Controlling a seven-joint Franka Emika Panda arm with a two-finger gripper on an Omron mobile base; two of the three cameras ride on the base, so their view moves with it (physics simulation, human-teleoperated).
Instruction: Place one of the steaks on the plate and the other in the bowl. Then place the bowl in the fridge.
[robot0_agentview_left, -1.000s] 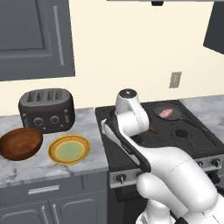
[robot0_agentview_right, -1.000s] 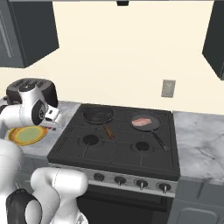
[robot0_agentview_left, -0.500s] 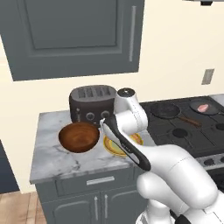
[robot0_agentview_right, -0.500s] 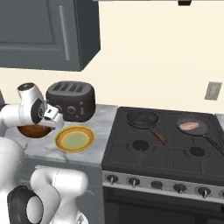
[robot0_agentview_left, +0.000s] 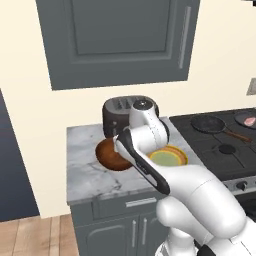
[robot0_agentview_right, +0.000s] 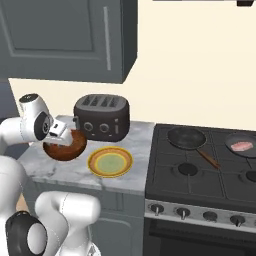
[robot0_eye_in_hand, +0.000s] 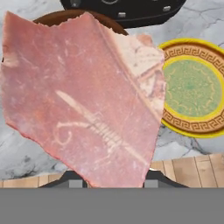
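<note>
A pinkish-red steak (robot0_eye_in_hand: 83, 98) is held clamped in the claw (robot0_agentview_right: 64, 131), seen close up in the hand view, above the dark brown bowl (robot0_agentview_right: 66, 146) on the marble tabletop (robot0_agentview_right: 60, 170). The yellow-rimmed plate (robot0_agentview_right: 110, 162) is set just beside the bowl, toward the stove (robot0_agentview_right: 205, 175), and lies bare. A black toaster (robot0_agentview_right: 102, 117) stands behind both. The other steak (robot0_agentview_right: 242, 146) is seen in a frying pan (robot0_agentview_right: 245, 145) at the far side of the stove, right next to a second pan (robot0_agentview_right: 187, 137).
</note>
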